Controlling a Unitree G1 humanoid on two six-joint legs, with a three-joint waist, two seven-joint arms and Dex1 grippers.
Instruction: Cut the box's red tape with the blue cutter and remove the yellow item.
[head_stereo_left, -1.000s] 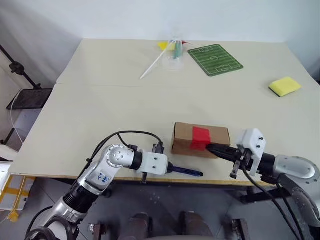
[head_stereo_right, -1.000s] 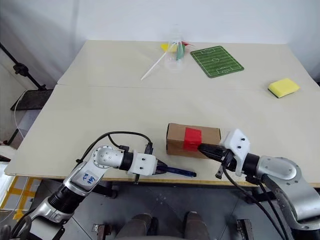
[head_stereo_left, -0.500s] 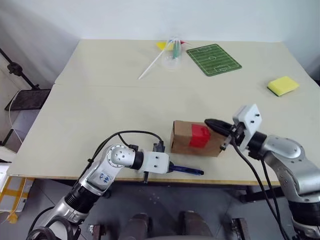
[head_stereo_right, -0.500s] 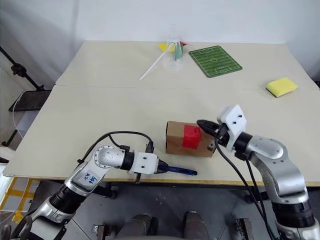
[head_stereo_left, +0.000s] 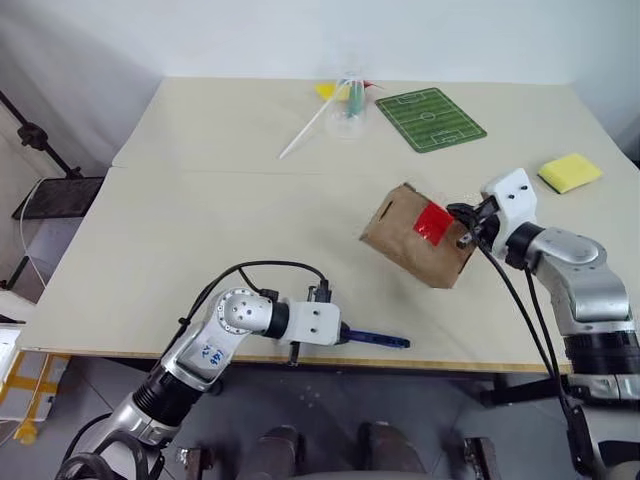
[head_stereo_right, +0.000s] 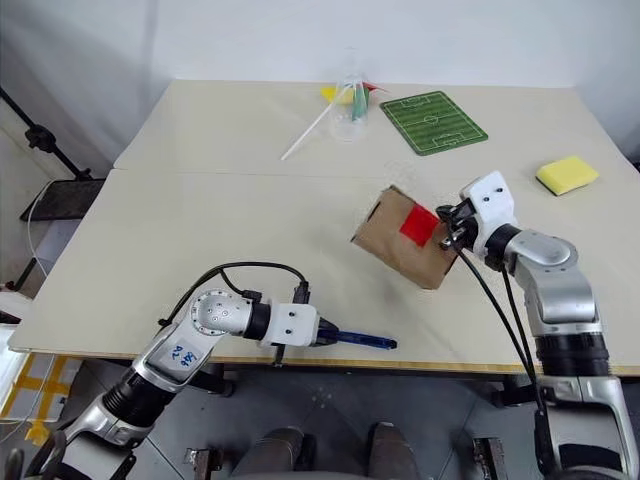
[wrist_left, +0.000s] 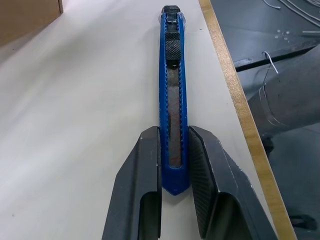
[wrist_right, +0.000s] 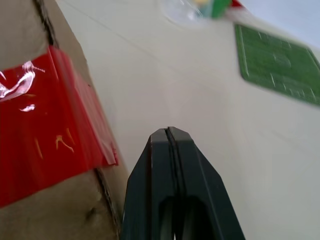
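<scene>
Positioning the box (head_stereo_left: 418, 236) looks like the step in hand: it sits toward the right of the table (head_stereo_left: 200, 220), turned at an angle, with the red tape (head_stereo_left: 433, 221) on the face nearest the right pincer (head_stereo_left: 466, 217). That pincer has its fingers pressed together with nothing between them, and its tip sits just beside the tape's edge at the carton's corner; whether it actually touches the cardboard I cannot tell. The left pincer (wrist_left: 174, 170) is clamped on the tail of the blue cutter (wrist_left: 172, 100), which lies flat along the near table edge, well apart from the box. To do this well, I would bring the taped seam round to face the left arm and brace the carton from the far side before the cutter lifts. The cutter's dark tip must meet the tape along the flap line, not the cardboard. A yellow sponge is visible on the right side of the table, and a small yellow item by the cup at the far edge.
</scene>
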